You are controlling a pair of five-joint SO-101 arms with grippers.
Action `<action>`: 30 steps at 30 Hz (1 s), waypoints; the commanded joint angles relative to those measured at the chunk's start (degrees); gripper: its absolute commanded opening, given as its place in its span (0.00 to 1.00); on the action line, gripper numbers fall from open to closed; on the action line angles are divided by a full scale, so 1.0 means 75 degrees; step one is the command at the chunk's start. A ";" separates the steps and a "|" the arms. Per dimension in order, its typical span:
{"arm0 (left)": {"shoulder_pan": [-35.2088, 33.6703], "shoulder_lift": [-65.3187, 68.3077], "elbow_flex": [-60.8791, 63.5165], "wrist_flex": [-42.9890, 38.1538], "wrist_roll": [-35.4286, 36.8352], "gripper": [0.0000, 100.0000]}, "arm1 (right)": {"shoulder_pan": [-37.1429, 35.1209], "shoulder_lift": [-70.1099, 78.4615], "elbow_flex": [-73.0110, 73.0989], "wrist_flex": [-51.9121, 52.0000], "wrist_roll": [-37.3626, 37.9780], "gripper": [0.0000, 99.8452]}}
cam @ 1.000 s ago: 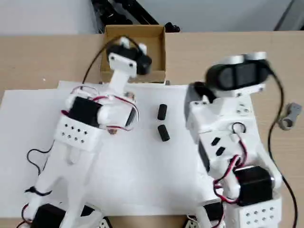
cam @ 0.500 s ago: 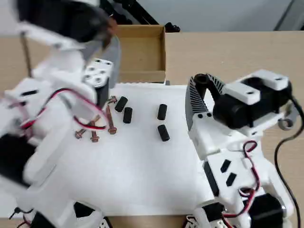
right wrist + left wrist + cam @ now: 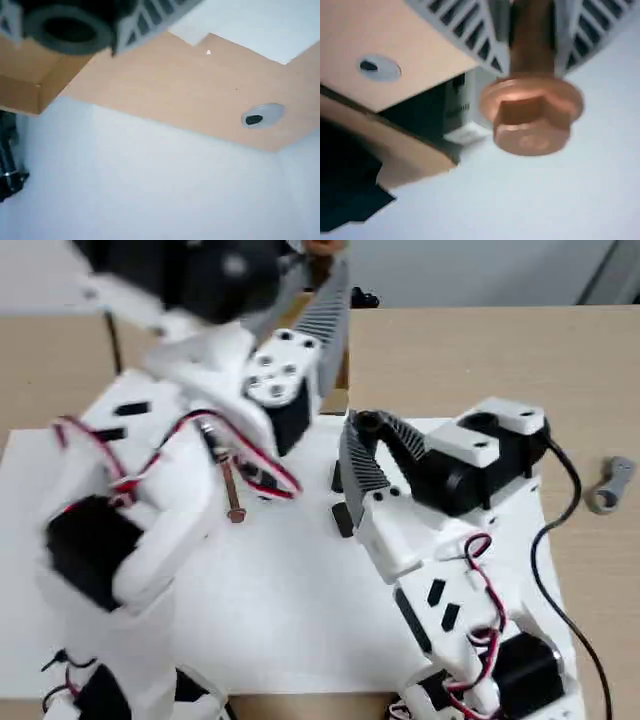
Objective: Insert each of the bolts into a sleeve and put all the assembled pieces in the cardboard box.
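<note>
Black sleeve [image 3: 62, 31] in the jaws (seen end-on), tan table [image 3: 165, 95]

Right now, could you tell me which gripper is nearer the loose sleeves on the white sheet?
Right. The right gripper sits beside the loose sleeves; the left gripper hangs high, farther back.

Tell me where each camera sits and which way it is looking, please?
High view: fixed above the table, looking down on the white sheet; both arms show, the left claw up high, the right claw lower.
Left wrist view: on the left arm's wrist, looking along its claw at the bolt it grips; ribbed fingers show.
Right wrist view: on the right arm's wrist, looking past the sleeve in its claw; a ribbed finger shows.
Shared: both wrist views see a tan surface with a round grey disc.
</note>
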 commanded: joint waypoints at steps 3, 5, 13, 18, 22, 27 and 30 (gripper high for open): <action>0.0363 0.0059 0.0029 -0.0199 0.0527 0.01 | -0.0264 -0.0076 -0.0047 -0.0217 -0.0094 0.00; 0.0445 0.0082 0.0076 -0.0152 0.0938 0.01 | -0.0358 -0.0076 -0.0047 -0.0229 -0.0094 0.00; -0.0035 0.0070 0.1459 -0.0551 0.2508 0.01 | -0.0475 -0.0076 -0.0047 -0.0275 -0.0117 0.00; -0.0047 0.0000 0.1635 -0.0141 0.2262 0.01 | -0.0428 -0.0076 -0.0047 -0.0264 -0.0117 0.00; -0.0012 0.0000 0.1412 0.0527 0.2192 0.01 | -0.0428 -0.0076 -0.0047 -0.0252 -0.0117 0.00; -0.0012 0.0000 0.0944 0.1207 0.1993 0.01 | -0.0428 -0.0076 -0.0047 -0.0217 -0.0105 0.00; -0.0012 0.0000 0.0756 0.1360 0.2004 0.01 | -0.0428 -0.0053 -0.0047 -0.0217 -0.0105 0.00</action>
